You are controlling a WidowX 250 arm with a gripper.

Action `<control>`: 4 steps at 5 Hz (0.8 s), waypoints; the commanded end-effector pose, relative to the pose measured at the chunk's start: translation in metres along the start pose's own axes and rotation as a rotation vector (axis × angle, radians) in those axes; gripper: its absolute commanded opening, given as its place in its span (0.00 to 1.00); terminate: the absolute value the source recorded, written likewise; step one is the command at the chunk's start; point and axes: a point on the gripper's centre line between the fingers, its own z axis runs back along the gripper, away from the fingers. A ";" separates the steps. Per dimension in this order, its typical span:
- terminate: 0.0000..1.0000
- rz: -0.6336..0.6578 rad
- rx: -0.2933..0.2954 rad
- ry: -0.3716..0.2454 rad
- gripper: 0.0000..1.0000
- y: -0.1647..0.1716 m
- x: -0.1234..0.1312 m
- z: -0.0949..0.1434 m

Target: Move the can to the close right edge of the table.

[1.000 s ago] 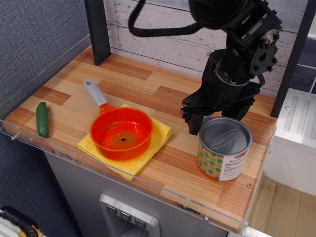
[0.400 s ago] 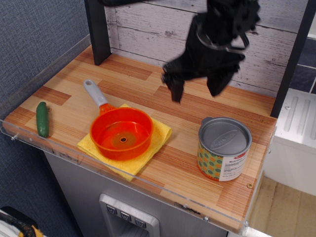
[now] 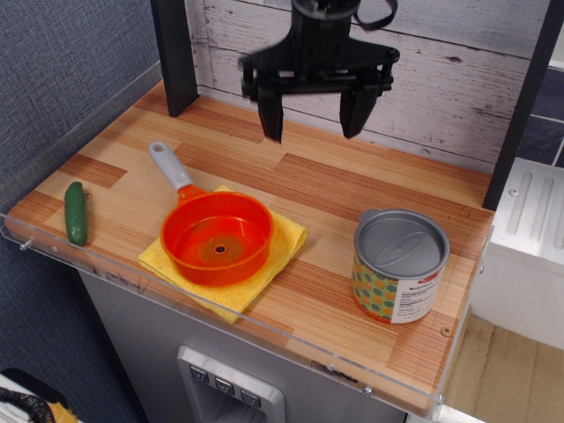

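The can (image 3: 401,264), upright with its grey lid uppermost, is found on the table (image 3: 335,189) at the near right corner, just inside the clear acrylic rim (image 3: 264,339); its place is unchanged from the earlier pictures. The gripper (image 3: 315,113) is recorded well apart from the can, raised above the far middle of the table in front of the white plank wall (image 3: 458,79), its two dark fingers spread wide with nothing between them. A second earlier it was lowered directly behind the can, close against it; since then it has been lifted and carried back and to the left of the can. To the left of the can, an orange pan (image 3: 216,236) with a grey handle is set on a yellow cloth (image 3: 286,242), both unmoved. Farthest left of the can, a green pepper (image 3: 76,212) is laid near the table's front left corner, likewise unmoved.
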 end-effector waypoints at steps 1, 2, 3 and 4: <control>0.00 -0.201 -0.136 0.036 1.00 0.009 0.028 -0.008; 0.00 -0.281 -0.117 0.013 1.00 -0.004 0.042 -0.019; 0.00 -0.290 -0.139 -0.005 1.00 -0.008 0.056 -0.030; 0.00 -0.290 -0.139 -0.005 1.00 -0.008 0.056 -0.030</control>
